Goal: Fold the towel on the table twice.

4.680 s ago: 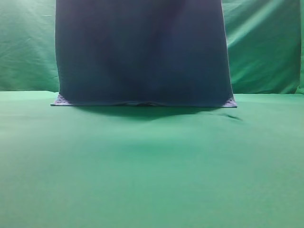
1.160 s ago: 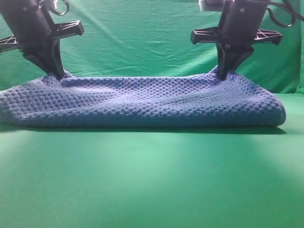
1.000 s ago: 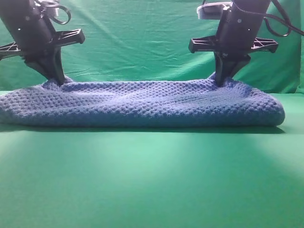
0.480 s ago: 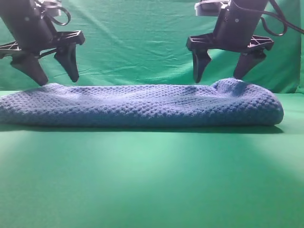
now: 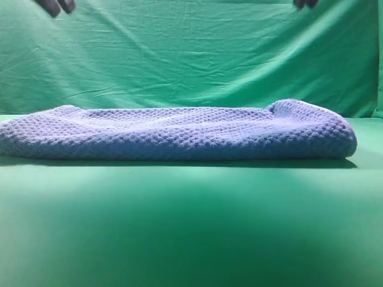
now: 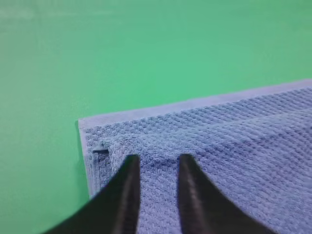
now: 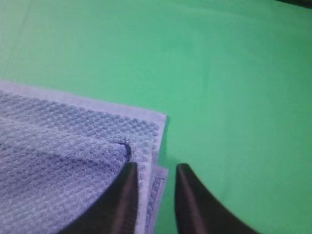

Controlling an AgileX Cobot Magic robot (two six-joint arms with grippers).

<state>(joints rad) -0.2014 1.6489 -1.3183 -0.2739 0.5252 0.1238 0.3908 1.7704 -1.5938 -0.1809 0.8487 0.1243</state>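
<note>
- While both arms hang high above the cloth, I see only dark fingertips at the top edge of the exterior view: the left pincer (image 5: pixel 58 6) near the left corner, the right pincer (image 5: pixel 305 3) towards the right.
- In the left wrist view the left pincer (image 6: pixel 156 168) has its two black fingers apart with a narrow gap between them, and nothing sits in that gap; the towel lies below it.
- In the right wrist view the right pincer (image 7: pixel 153 175) likewise shows its fingers apart and empty, poised over the towel's corner.
- The towel (image 5: pixel 179 131) lies folded on the tabletop (image 5: pixel 191 227), a long low band stretching from the left border of the exterior view almost to the right one.
- Its right end is a rounded, thicker bulge; its left end tapers flatter.
- From the left wrist, the towel (image 6: pixel 234 146) shows a straight hemmed edge and a squared corner, with bare tabletop (image 6: pixel 122 48) beyond it.
- From the right wrist, the towel (image 7: pixel 63 151) shows stacked layers at its corner, the edges slightly offset, and open tabletop (image 7: pixel 234 97) to the side.
- The cloth is blue-grey, thick, with a bumpy waffle weave and a smooth flat border.
- The tabletop is matte green and smooth, with wide free room in front of the towel.
- A wrinkled green backdrop (image 5: pixel 191 60) hangs behind.
</note>
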